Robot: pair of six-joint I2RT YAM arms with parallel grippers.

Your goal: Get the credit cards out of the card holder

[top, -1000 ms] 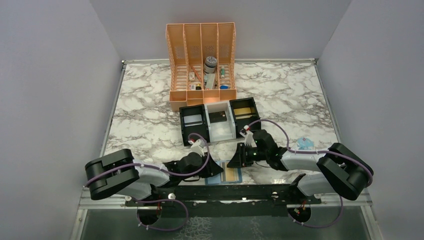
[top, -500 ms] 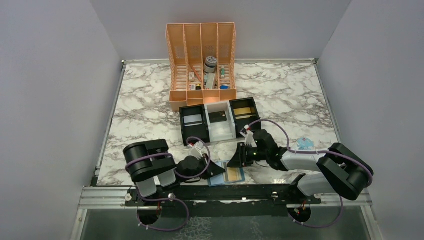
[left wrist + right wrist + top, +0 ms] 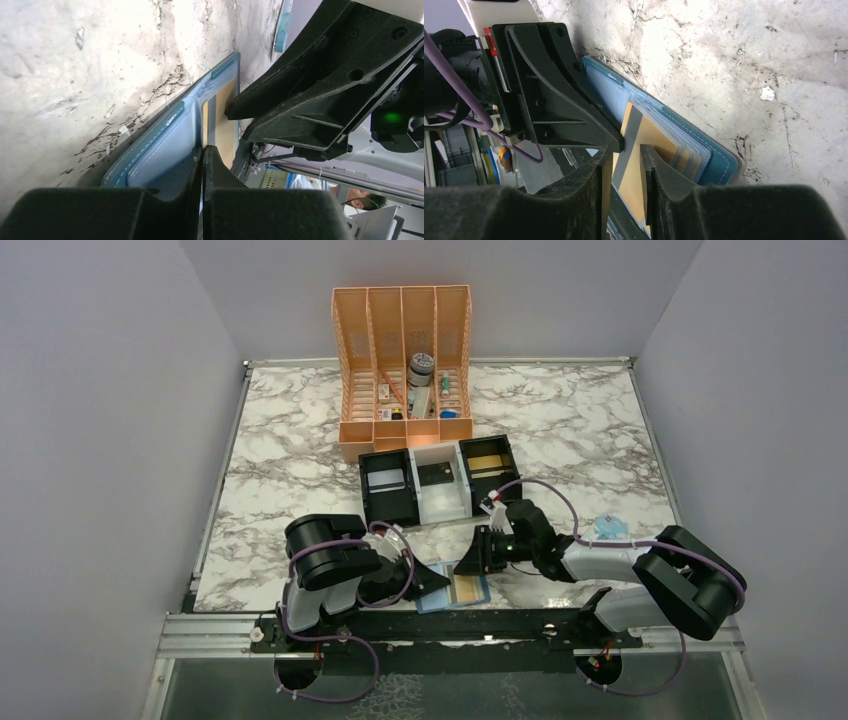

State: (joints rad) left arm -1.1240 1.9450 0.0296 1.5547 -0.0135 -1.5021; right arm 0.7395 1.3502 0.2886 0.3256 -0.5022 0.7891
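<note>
Currently the card holder is pinned by the closed left gripper, while a gold card is at the fingertips of the partly open right gripper.

The left gripper fills the bottom of the view, its two dark fingers pressed together with no gap and their tips resting on the near panel of the blue card holder, which lies open on the marbled table. Just beyond the fingertips a gold-tan credit card shows in the holder's far panel. The right gripper reaches in from the right of the fingertips, its black fingers meeting that card; whether they clamp it cannot be told from here.
</note>
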